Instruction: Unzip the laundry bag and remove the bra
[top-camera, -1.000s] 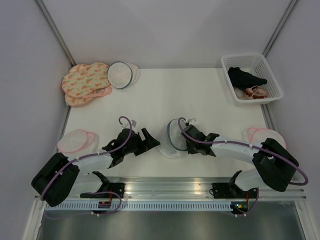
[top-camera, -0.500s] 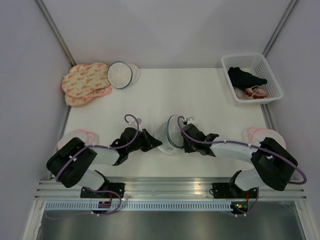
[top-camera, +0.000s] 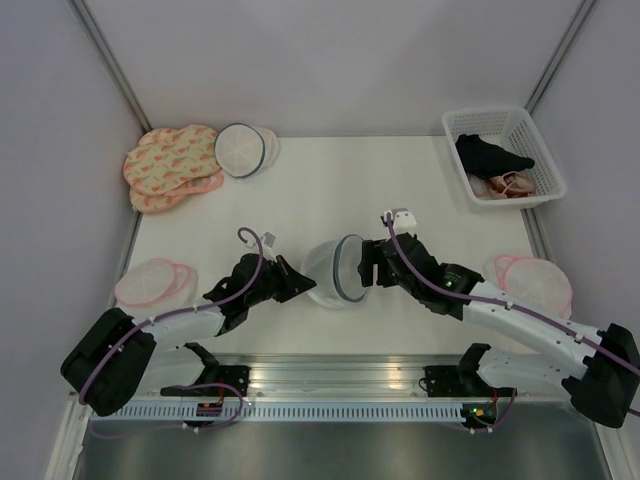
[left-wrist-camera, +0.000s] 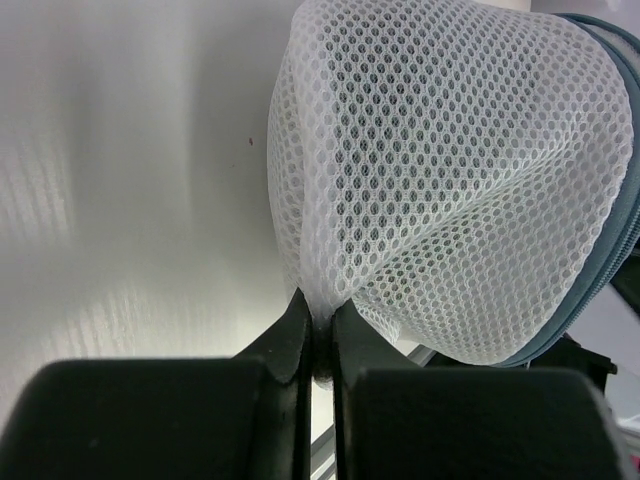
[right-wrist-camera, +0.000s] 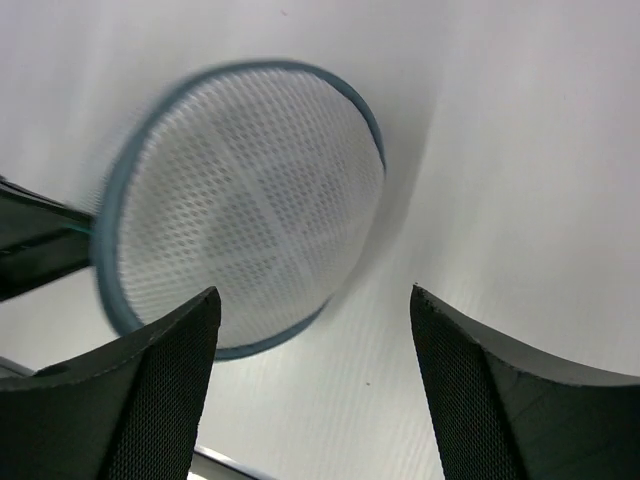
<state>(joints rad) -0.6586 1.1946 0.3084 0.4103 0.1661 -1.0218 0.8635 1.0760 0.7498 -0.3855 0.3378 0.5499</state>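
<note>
On the white table (top-camera: 400, 190), left gripper (left-wrist-camera: 320, 335) is pinching the laundry bag (left-wrist-camera: 450, 170) mesh as right gripper (right-wrist-camera: 312, 300), jaws spread, is backing off; unzipping seemingly pending.

I can read no text, label, brand, number or sign in any of my three views.
</note>
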